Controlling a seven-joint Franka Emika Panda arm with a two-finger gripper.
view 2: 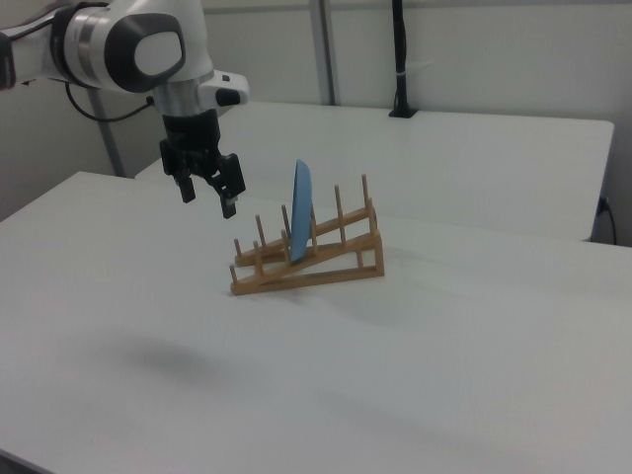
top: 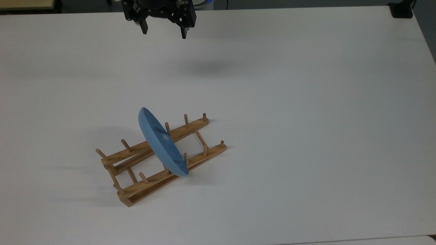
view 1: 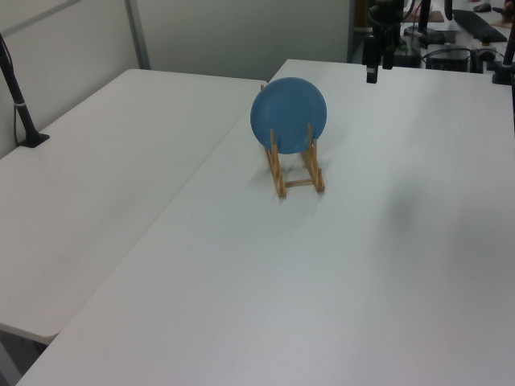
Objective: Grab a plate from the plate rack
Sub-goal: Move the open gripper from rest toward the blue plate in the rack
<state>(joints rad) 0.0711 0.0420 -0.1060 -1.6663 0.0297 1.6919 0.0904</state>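
A light-blue plate [top: 161, 142] stands on edge between the pegs of a light-brown wooden plate rack [top: 150, 177] on the white table; the plate [view 1: 288, 115] faces the left view and shows edge-on as plate [view 2: 300, 210] in the right view. The plate rack [view 1: 295, 173] [view 2: 331, 266] slopes up at one end. My gripper [top: 164, 33] hangs open in the air well away from the rack, at the top view's upper edge, with nothing between its fingers. In the right view the gripper [view 2: 207, 201] is left of the plate and at about its height.
The white table [top: 306, 136] spreads wide around the rack. A second white table [view 1: 96, 177] adjoins it at the left view's left. A black post [view 2: 400, 59] stands on the far table, and a black block [top: 402, 10] sits at the top view's upper right corner.
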